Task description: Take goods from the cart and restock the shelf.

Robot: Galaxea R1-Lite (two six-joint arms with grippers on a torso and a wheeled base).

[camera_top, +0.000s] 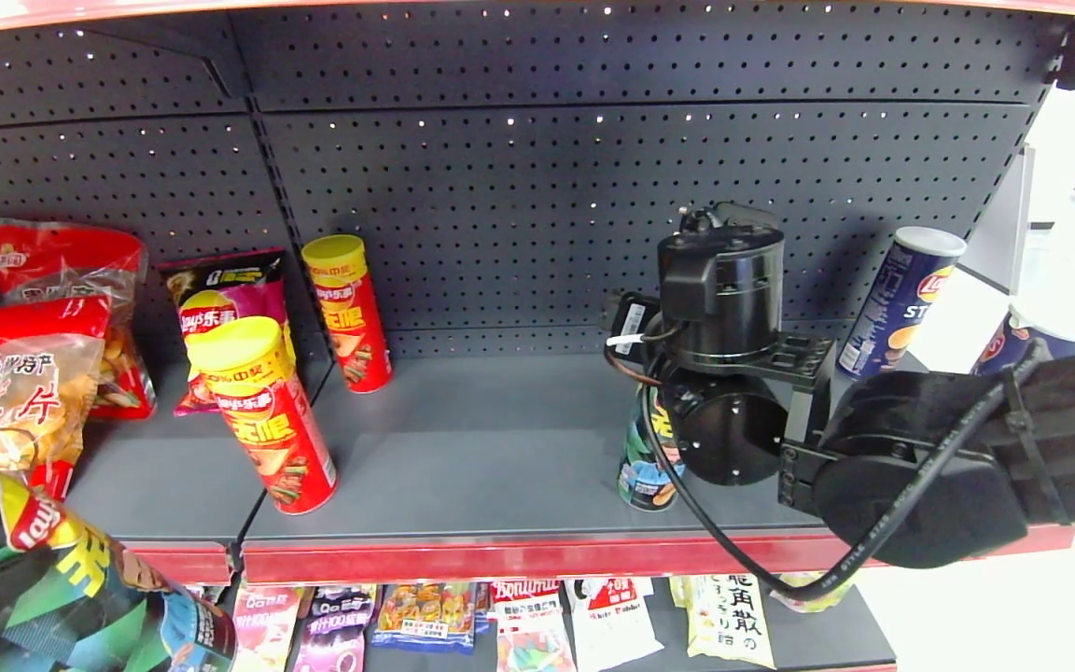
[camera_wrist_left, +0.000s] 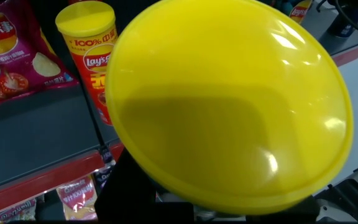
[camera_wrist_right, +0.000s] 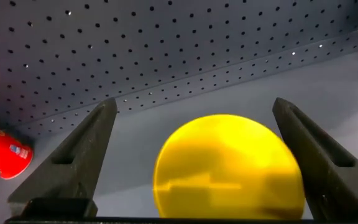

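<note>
Head view: grey shelf with a pegboard back and a red front lip. Right of middle, near the lip, dark canister upright on the board, right arm directly above it, wrist pointing forward. Farther right, blue canister near the back. To the left, two red canisters with yellow lids, front one close to the lip, back one by the pegboard, purple chip bag between them. Red snack bags at the far left. In the lower left corner, second dark canister, slanted, in front of the shelf and off its board.

Left wrist view: yellow lid of that second canister close up, the front red canister and the purple bag beyond it. Left gripper dark beneath the lid, holding the canister.

Right wrist view: right gripper spread wide, one finger on either side of the dark canister's yellow cap, gap visible on one side, not clamped.
</note>
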